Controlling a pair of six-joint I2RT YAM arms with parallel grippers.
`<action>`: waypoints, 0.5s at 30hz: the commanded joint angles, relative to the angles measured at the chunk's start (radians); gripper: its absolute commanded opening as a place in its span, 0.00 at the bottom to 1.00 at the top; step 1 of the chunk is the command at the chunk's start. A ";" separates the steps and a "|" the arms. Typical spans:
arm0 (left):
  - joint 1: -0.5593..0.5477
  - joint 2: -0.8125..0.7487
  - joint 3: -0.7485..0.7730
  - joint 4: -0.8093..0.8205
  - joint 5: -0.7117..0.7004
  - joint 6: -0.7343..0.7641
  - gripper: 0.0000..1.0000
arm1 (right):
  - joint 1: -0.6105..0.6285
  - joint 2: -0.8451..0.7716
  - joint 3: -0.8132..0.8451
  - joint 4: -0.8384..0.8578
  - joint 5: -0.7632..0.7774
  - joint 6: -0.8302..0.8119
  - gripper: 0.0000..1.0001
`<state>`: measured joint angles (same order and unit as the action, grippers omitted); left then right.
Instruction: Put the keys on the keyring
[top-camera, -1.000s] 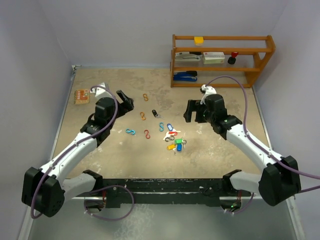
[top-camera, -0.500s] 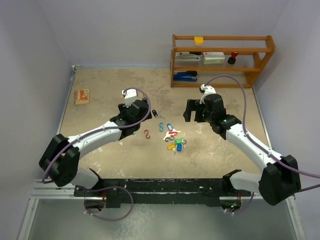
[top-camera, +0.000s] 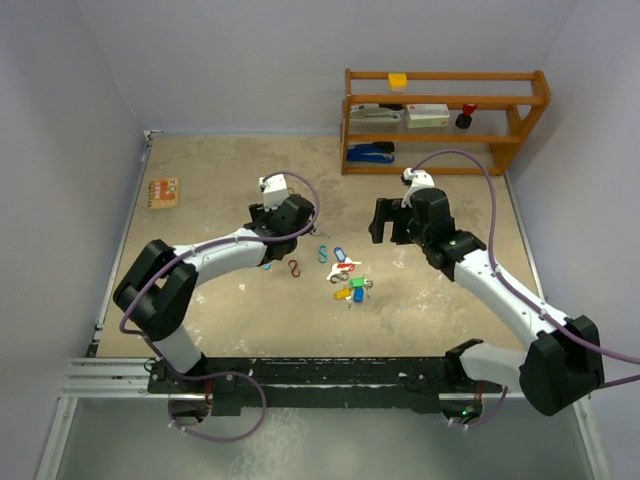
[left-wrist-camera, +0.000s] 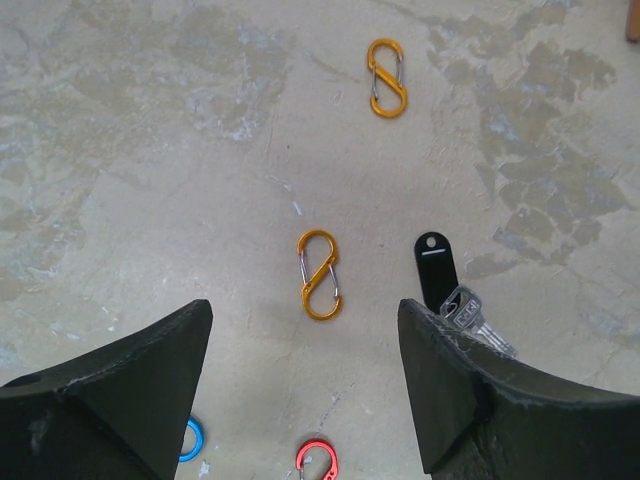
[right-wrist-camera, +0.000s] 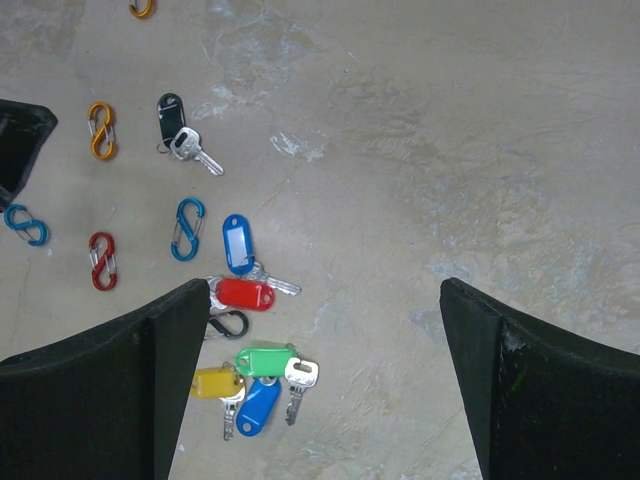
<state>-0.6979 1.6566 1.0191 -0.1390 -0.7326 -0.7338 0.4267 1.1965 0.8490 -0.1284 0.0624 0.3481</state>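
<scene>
While both grippers hang open and empty above the tabletop, the left gripper (left-wrist-camera: 305, 345) is nearer the black key (left-wrist-camera: 438, 270). That key lies outside the jaws, just beside the finger on the right of the wrist view, with its long axis slanting from tag to blade toward that finger. 1 orange clip (left-wrist-camera: 320, 275) lies between the fingers instead. The other keys (right-wrist-camera: 243, 294) cluster mid-tabletop, beside the right gripper (right-wrist-camera: 325, 340). The shelf (top-camera: 450, 100) at the far right corner holds no visible key.
</scene>
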 joint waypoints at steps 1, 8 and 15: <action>0.016 0.053 0.032 0.036 0.028 -0.044 0.72 | 0.006 -0.048 0.027 -0.008 0.030 -0.011 1.00; 0.048 0.120 0.056 0.065 0.067 -0.041 0.70 | 0.006 -0.081 0.012 -0.016 0.066 -0.014 1.00; 0.076 0.163 0.058 0.093 0.110 -0.041 0.69 | 0.005 -0.065 0.017 -0.010 0.060 -0.013 1.00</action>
<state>-0.6365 1.8027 1.0359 -0.0986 -0.6502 -0.7670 0.4267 1.1324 0.8486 -0.1387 0.0990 0.3473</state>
